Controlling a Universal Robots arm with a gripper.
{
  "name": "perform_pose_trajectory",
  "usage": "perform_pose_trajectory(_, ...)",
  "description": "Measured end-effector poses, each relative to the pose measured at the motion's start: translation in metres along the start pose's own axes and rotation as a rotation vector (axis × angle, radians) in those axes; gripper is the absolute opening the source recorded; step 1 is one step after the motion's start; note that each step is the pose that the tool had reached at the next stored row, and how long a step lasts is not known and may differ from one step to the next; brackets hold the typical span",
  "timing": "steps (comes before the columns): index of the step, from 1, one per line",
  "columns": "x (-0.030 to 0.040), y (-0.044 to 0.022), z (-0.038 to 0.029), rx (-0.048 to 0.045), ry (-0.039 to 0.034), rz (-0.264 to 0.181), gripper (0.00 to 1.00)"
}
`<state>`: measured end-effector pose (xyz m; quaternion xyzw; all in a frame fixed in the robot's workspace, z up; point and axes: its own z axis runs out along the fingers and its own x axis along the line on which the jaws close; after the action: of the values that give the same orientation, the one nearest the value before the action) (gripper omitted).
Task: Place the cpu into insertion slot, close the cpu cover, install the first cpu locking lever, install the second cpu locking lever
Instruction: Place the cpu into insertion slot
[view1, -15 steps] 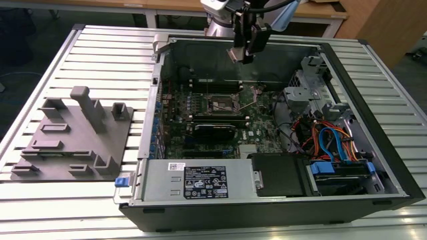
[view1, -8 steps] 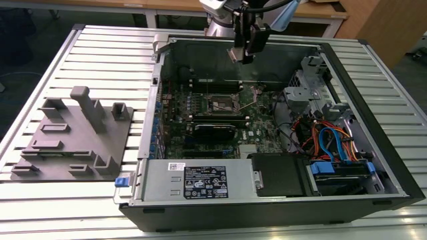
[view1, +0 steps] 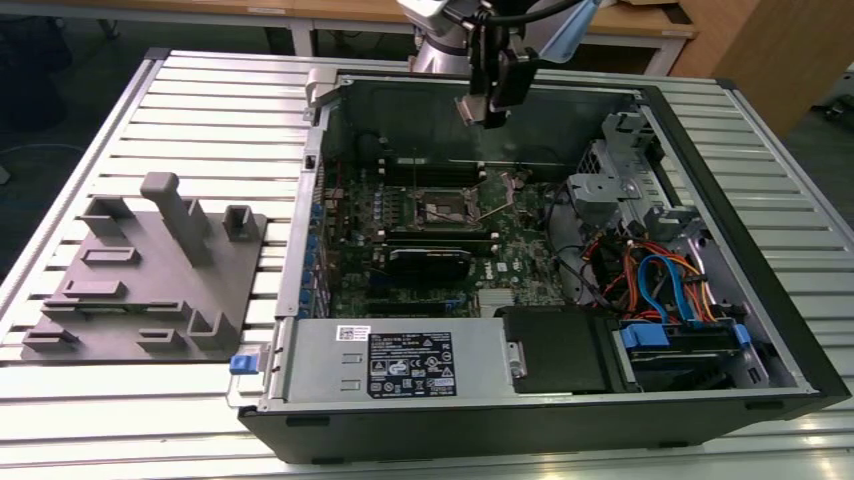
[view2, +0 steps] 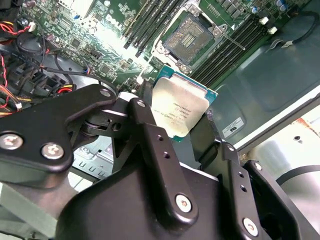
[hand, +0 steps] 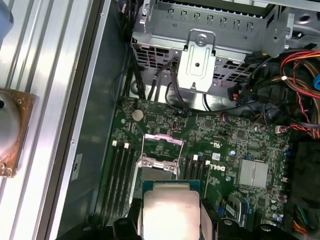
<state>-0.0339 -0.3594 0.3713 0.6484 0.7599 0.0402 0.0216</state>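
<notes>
The two black fingers (view2: 150, 142) pinch the cpu (view2: 180, 107) by its edges, so its flat silver top is not covered; the gripper (view1: 483, 105) hangs at the top middle of the exterior view, over the open computer case (view1: 534, 430); the insertion slot (view1: 445, 208) waits lower down, near the middle, well apart from the chip.

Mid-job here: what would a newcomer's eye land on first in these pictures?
The gripper, hanging over the open computer case, grips the cpu by its edges. On the green board inside sits the insertion slot, uncovered and empty. A grey moulded tray lies at the exterior view's left.
</notes>
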Motion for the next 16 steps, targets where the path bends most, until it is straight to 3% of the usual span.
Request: perform_pose_trajectory(16,0.0,0.0,0.0,-0.0014,-0.0067,0.074,0.54)
